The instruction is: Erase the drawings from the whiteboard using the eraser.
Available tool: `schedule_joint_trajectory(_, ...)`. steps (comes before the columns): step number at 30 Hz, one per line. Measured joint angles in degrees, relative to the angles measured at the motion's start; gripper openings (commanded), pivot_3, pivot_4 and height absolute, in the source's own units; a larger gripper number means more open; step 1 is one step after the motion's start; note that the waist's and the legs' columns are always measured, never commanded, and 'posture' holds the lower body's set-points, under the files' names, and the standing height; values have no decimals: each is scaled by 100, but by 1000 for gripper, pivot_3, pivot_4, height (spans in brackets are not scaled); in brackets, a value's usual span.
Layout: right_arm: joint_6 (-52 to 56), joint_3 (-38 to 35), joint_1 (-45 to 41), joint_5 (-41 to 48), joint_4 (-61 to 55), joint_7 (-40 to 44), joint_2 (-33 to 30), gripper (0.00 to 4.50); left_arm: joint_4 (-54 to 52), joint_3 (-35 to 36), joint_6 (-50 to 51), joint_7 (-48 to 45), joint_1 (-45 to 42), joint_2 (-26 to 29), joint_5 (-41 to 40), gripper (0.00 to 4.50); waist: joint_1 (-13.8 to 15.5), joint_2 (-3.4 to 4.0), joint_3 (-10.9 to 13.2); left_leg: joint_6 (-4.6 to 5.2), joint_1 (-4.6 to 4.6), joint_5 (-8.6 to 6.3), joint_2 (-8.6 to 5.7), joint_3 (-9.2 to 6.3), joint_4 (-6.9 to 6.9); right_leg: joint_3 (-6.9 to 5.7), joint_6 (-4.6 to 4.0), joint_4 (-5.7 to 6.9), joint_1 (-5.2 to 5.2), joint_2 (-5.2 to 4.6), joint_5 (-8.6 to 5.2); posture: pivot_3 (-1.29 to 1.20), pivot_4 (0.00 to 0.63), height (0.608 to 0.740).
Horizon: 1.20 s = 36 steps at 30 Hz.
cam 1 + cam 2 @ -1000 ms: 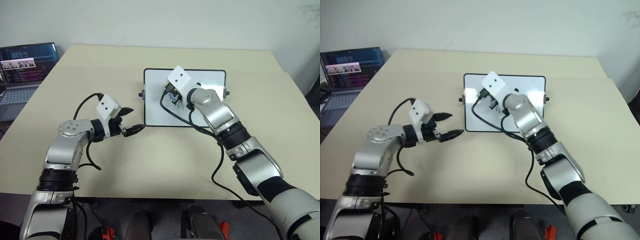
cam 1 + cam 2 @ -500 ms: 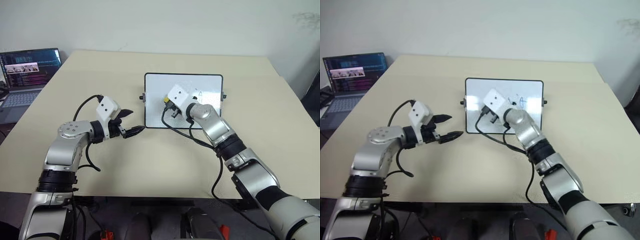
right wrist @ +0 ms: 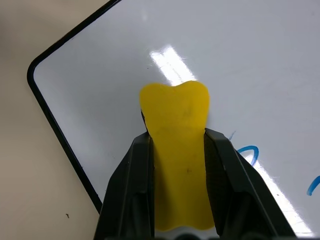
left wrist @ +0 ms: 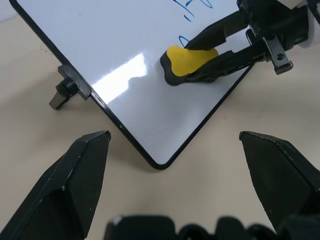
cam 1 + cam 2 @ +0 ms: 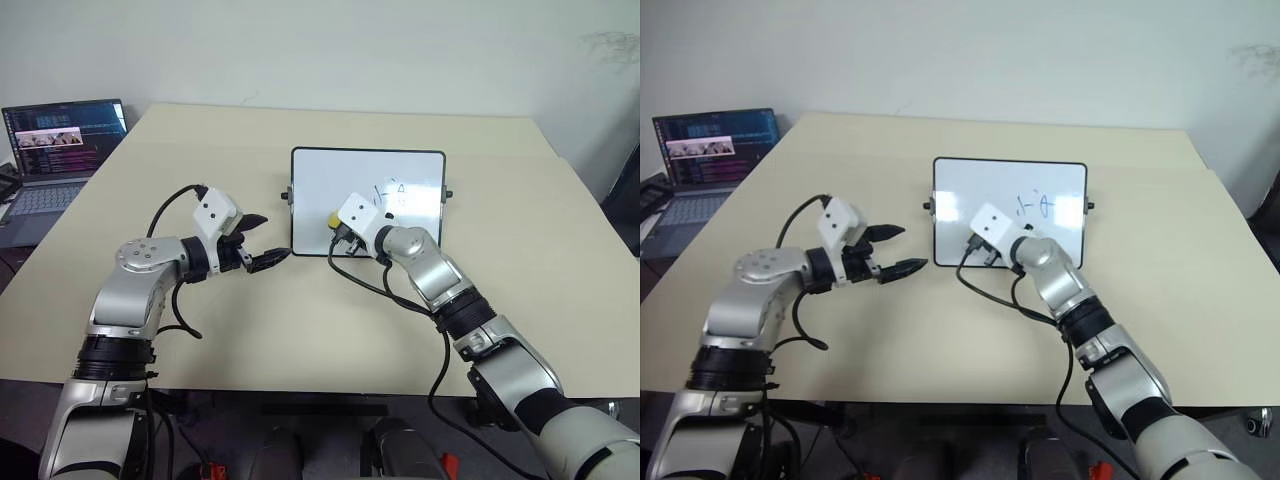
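R tool (image 3: pixel 177 150) clamps the eraser (image 3: pixel 177 150) dark-side down on the whiteboard (image 5: pixel 320 180) to rub the drawings (image 5: pixel 392 192) off — L tool (image 5: pixel 262 243), spread open w/ nothing in it, hovers over the worktop (image 5: pixel 300 320) beside the board's corner.

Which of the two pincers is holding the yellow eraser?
The right pincer, shut on the eraser over the whiteboard; the left pincer gapes empty beside it.

Beige table (image 5: pixel 300 330) set against plain white wall (image 5: pixel 350 50); open laptop (image 5: pixel 55 150) placed at far left corner.
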Motion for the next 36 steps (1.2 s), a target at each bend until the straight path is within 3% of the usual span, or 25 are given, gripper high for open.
schedule_joint_trajectory(10, -234, -607, -552, 0, 597, -592, -278, 986, 213, -114, -145, -90, -256, -40, 44, 4500, 28, -2, 2, -1, -6, 1, -1, -12, -7, -12, -7, -4, -1, 0, -4, 0, 150, 740)
schedule_joint_trajectory(28, 561, 187, 560, -152, -858, 923, -297, 985, 270, -114, -270, -90, -267, -64, 91, 4500, -52, -5, -1, -1, 2, 0, 3, -17, -15, -15, 5, -4, 1, 3, -18, 0, 150, 740)
schedule_joint_trajectory(36, 635, 245, 576, -117, -777, 805, -232, 984, 353, -119, -300, -95, -318, -86, 111, 4500, -52, -4, 0, -1, 3, 1, 3, -19, -12, -15, 8, -5, -5, 3, -20, 0, 150, 740)
